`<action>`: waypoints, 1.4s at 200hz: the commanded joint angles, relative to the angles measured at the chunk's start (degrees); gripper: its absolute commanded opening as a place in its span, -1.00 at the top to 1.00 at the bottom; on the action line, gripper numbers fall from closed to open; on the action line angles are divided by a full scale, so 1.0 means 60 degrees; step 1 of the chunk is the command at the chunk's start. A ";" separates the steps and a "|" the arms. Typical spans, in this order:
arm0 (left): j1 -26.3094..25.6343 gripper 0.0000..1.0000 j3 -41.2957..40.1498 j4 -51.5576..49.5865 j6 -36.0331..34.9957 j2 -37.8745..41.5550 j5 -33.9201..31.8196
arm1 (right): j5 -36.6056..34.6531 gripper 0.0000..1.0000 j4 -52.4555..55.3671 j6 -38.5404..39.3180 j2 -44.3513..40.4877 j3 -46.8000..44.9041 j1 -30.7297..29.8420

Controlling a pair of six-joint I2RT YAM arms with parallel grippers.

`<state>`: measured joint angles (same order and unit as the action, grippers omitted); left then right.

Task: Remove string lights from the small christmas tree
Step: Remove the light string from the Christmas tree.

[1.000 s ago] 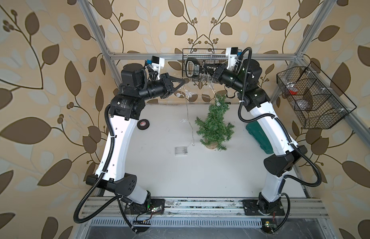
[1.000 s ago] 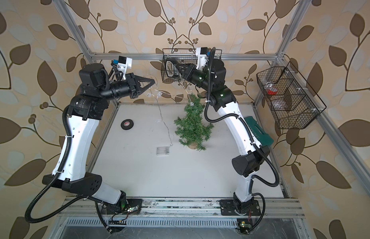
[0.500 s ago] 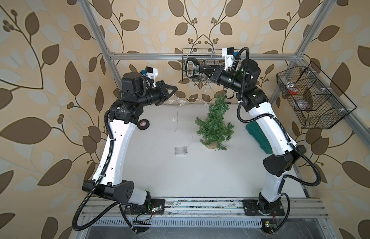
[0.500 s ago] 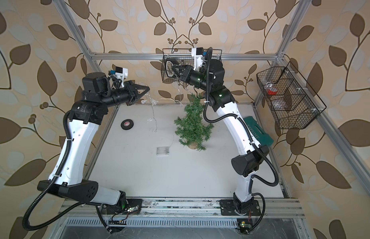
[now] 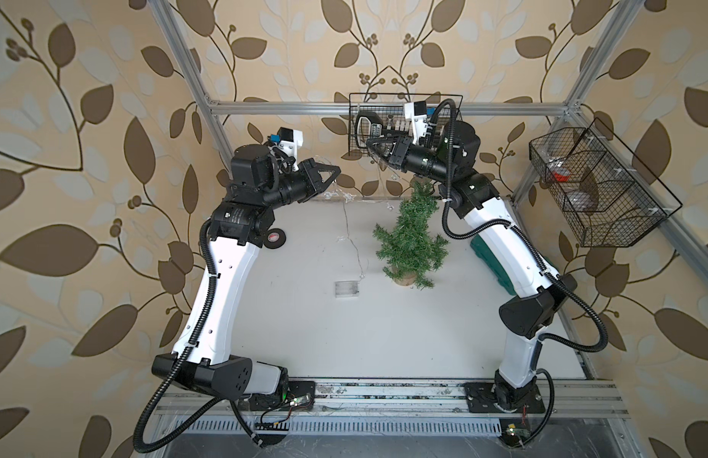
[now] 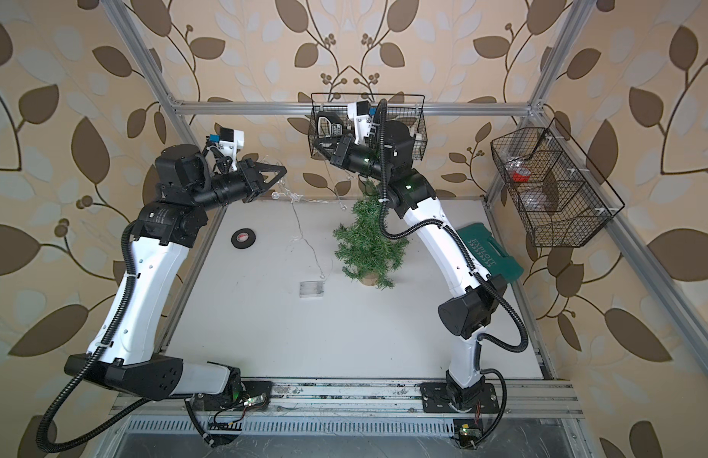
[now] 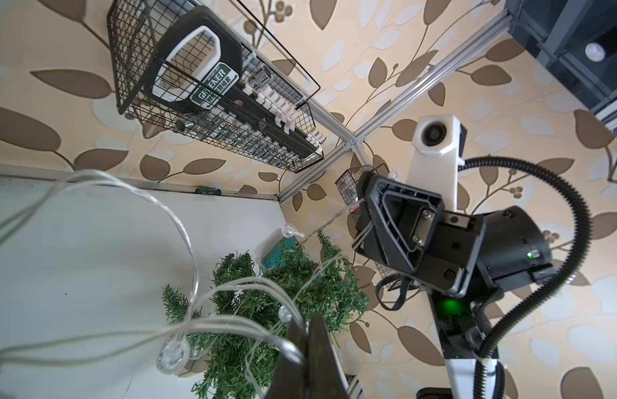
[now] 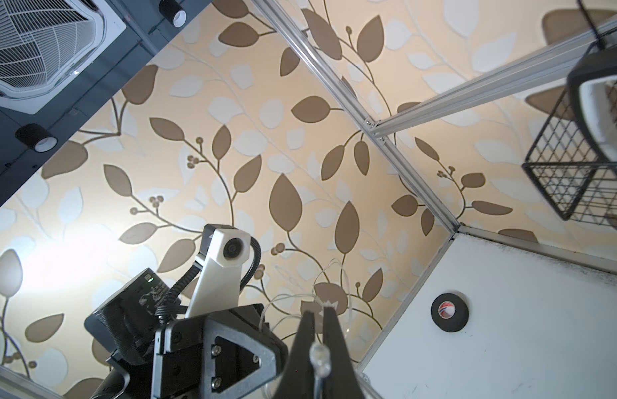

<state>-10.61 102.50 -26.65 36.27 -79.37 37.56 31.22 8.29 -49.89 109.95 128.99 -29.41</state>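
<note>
Top views: string lights (image 5: 346,222), thin silvery wire w/ small clear round bulbs, held up at the back betw. left gripper (image 5: 337,172) and right gripper (image 5: 369,144), both pinched shut on the wire. One strand hanging down to the clear rectangular battery box (image 5: 346,288), flat on the white table (image 5: 305,337) just beside the small christmas tree (image 5: 412,238), green bristly needles on a round tan wooden base, upright under the right arm. Black tape roll (image 5: 274,238) well apart, by the left arm.

Left wrist: several strands bunched in the clamped left gripper (image 7: 306,323). Loops crossing in front of the tree top; can't tell if any are snagged on needles.

Right wrist: one bulb (image 8: 319,357) lying betw. the closed fingers of the right gripper (image 8: 319,312), thin wire just past the tips.

Step in hand, prob.: lowering the lights toward the tree. To do it well:
- Keep both grips tight.
- Get above the tree tip before going down.
- Lower slow, onto the branches, so as not to tip the tree.
- Mind the slack to the battery box.
</note>
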 commanded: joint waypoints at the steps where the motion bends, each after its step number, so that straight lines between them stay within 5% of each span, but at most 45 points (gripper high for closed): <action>1: -0.0676 0.99 -0.0120 0.1451 -0.1233 0.0005 0.0273 | 0.0192 0.92 -0.0148 0.0026 0.0137 -0.0065 -0.0109; 81: -0.1791 0.78 -0.0539 0.3960 -0.1446 -0.1181 0.0537 | -0.0732 0.90 0.0001 -0.0055 -0.0610 -0.0907 0.0243; 217: -0.1791 0.61 0.0174 0.4077 -0.1842 -0.2544 0.0357 | -0.0612 0.90 0.0067 -0.0211 -0.0718 -0.0502 0.0389; 280: -0.1791 0.75 0.0919 0.4122 -0.1896 -0.3321 0.0331 | -0.0502 0.90 0.0092 -0.0220 -0.0904 -0.0722 0.0448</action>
<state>-21.04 104.09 -5.82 26.33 -99.50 38.83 27.24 9.58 -50.96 107.37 123.87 -27.16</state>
